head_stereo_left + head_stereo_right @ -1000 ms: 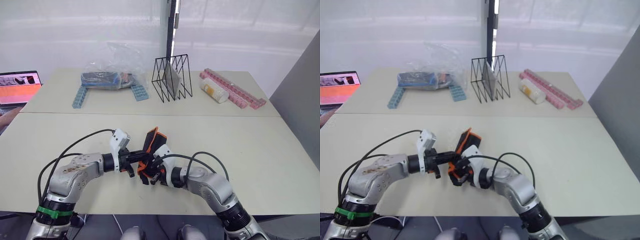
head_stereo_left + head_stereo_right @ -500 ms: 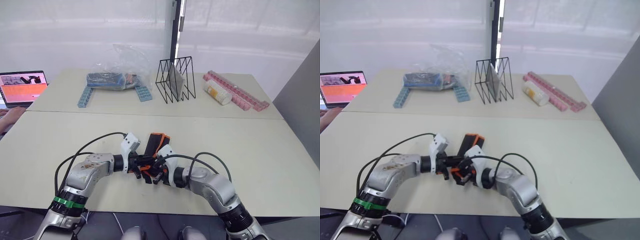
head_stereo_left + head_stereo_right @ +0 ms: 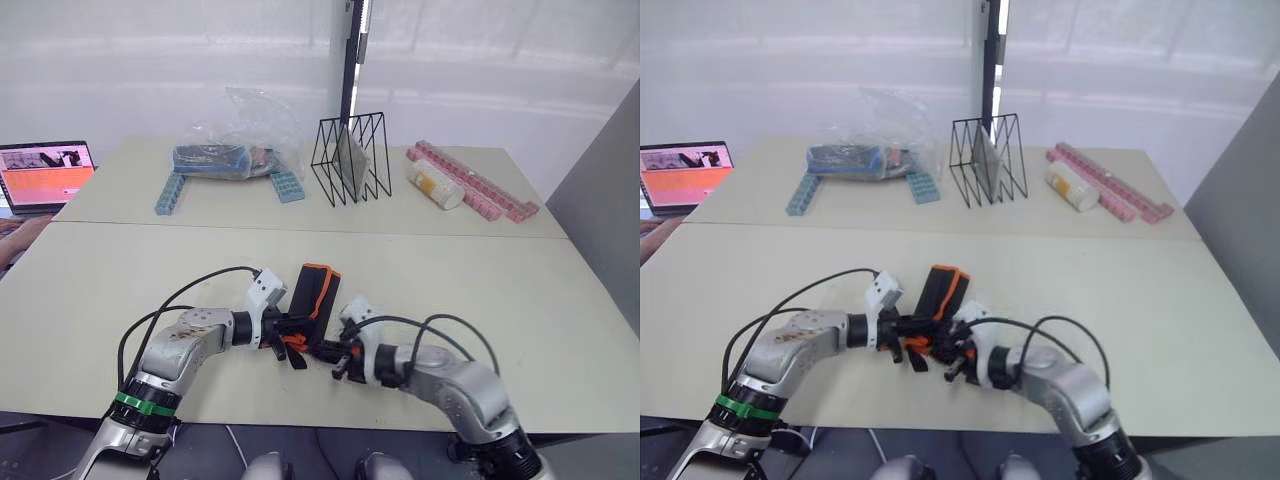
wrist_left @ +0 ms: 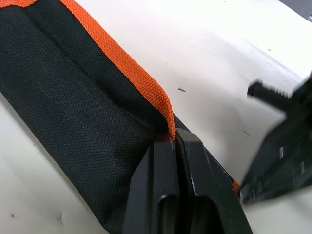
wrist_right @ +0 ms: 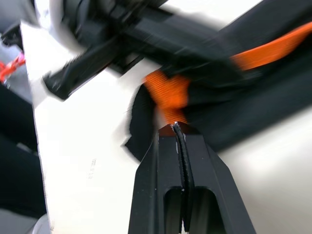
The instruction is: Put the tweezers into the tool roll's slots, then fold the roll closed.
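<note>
The tool roll (image 3: 313,291), black with orange edging, lies folded shut on the near table, between my two arms. My left gripper (image 3: 295,336) is at its near end, shut on the orange edging (image 4: 146,80), which runs into the pinched fingertips (image 4: 165,146). My right gripper (image 3: 331,354) sits just right of that end with its fingers pressed together, the tips (image 5: 179,129) right at an orange fold of the roll (image 5: 168,95). A short black strap (image 3: 297,358) trails from the near end. The tweezers and the slots are hidden inside the folded roll.
On the far table stand a black wire rack (image 3: 349,158), a clear bag of items (image 3: 235,150), blue toothed bars (image 3: 170,192), pink bars (image 3: 470,180) and a white cylinder (image 3: 432,185). A laptop (image 3: 45,175) and a person's hand (image 3: 15,235) are at far left.
The roll has gone from tilted up between the grippers to lying flat on the table. My right gripper has drawn back to the right, while the left stays pinched on the edging.
</note>
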Controlling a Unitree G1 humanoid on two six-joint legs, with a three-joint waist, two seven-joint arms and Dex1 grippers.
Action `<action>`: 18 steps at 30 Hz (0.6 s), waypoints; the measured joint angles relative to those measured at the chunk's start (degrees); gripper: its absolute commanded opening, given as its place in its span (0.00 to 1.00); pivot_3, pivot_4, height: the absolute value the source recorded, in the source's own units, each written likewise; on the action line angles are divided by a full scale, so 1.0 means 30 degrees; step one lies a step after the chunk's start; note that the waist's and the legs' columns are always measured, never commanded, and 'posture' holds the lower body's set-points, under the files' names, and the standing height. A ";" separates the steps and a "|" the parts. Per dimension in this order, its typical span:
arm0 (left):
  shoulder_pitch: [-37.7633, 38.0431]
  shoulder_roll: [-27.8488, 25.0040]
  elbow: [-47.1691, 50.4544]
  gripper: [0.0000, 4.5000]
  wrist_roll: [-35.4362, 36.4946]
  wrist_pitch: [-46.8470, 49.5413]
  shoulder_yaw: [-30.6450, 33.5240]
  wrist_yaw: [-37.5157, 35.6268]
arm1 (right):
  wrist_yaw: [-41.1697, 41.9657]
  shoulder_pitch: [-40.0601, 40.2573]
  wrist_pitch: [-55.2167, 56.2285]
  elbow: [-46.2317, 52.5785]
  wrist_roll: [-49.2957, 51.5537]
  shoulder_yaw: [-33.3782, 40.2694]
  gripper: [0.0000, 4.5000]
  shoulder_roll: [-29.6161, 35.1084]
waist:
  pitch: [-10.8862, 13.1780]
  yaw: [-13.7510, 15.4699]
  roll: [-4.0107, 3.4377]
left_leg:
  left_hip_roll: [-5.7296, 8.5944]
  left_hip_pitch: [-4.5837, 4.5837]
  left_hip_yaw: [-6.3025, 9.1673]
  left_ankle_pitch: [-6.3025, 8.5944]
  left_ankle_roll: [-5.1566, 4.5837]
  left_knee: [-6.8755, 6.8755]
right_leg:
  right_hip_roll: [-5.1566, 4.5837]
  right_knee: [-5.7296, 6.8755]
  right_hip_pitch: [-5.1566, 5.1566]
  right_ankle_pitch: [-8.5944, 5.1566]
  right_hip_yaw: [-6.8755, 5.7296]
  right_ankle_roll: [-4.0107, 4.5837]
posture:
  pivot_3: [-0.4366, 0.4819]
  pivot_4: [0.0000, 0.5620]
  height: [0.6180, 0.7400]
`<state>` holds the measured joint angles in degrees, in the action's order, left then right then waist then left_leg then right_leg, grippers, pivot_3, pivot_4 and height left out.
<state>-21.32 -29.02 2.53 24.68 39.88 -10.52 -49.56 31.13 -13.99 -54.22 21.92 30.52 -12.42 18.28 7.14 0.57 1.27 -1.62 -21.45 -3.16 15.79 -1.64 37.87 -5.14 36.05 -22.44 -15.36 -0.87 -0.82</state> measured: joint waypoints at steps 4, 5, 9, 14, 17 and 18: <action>0.0046 0.0184 -0.0015 0.01 -0.0242 -0.0133 -0.0193 0.0008 | -0.0131 -0.1544 -0.0001 -0.0846 0.0398 0.1493 0.00 -0.0339 | 0.0002 0.0011 -0.0003 | 0.0001 0.0005 -0.0001 -0.0002 0.0001 0.0000 | 0.0059 0.0005 0.0000 0.0000 -0.0002 0.0000 | 0.48 0.27 0.97; 0.0049 0.0238 -0.0021 0.01 -0.0324 -0.0205 -0.0235 0.0011 | -0.0251 -0.1841 0.0021 -0.1062 0.0398 0.1569 0.00 -0.0539 | 0.0002 0.0032 -0.0004 | 0.0002 0.0003 0.0000 -0.0002 0.0001 0.0000 | 0.0062 0.0005 0.0001 0.0000 0.0002 0.0000 | 0.48 0.27 0.97; 0.0123 0.0254 0.0019 0.01 -0.1065 -0.0810 -0.0579 0.0036 | -0.1167 -0.3086 0.0509 -0.2684 -0.0076 0.1385 0.00 -0.2023 | 0.0002 0.0042 -0.0005 | 0.0010 0.0006 -0.0001 -0.0004 -0.0002 0.0000 | 0.0042 0.0012 0.0008 0.0005 0.0009 -0.0008 | 0.48 0.27 0.97; 0.0325 0.0329 0.0180 0.01 -0.1537 -0.1290 -0.0686 0.0072 | -0.1935 -0.4640 0.2013 -0.5374 -0.1710 0.0983 0.00 -0.3073 | 0.0001 0.0026 -0.0007 | 0.0022 0.0012 -0.0001 -0.0012 -0.0014 0.0000 | -0.0008 0.0014 0.0012 0.0016 0.0001 -0.0025 | 0.48 0.27 0.97; 0.0367 0.0422 0.0265 0.01 -0.1714 -0.1316 -0.0692 0.0100 | -0.2096 -0.5250 0.2986 -0.7183 -0.2631 0.0564 0.00 -0.3521 | 0.0000 0.0035 -0.0010 | 0.0028 0.0014 0.0001 -0.0013 -0.0015 0.0000 | -0.0009 0.0017 0.0017 0.0016 -0.0002 -0.0026 | 0.48 0.27 0.97; 0.0380 0.0464 0.0306 0.01 -0.1777 -0.1316 -0.0698 0.0126 | -0.2077 -0.5314 0.3216 -0.7773 -0.2904 0.0450 0.00 -0.3514 | 0.0000 0.0046 -0.0010 | 0.0036 0.0014 0.0001 -0.0013 -0.0015 0.0000 | -0.0010 0.0016 0.0021 0.0018 -0.0005 -0.0028 | 0.48 0.27 0.97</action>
<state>-20.19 -27.63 3.44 19.35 35.93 -12.61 -49.19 24.90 -29.93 -44.57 -1.39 21.81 -11.07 7.74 7.14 0.71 1.24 -1.52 -21.40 -3.16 15.75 -1.69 37.87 -5.17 36.10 -22.38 -15.31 -0.88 -0.91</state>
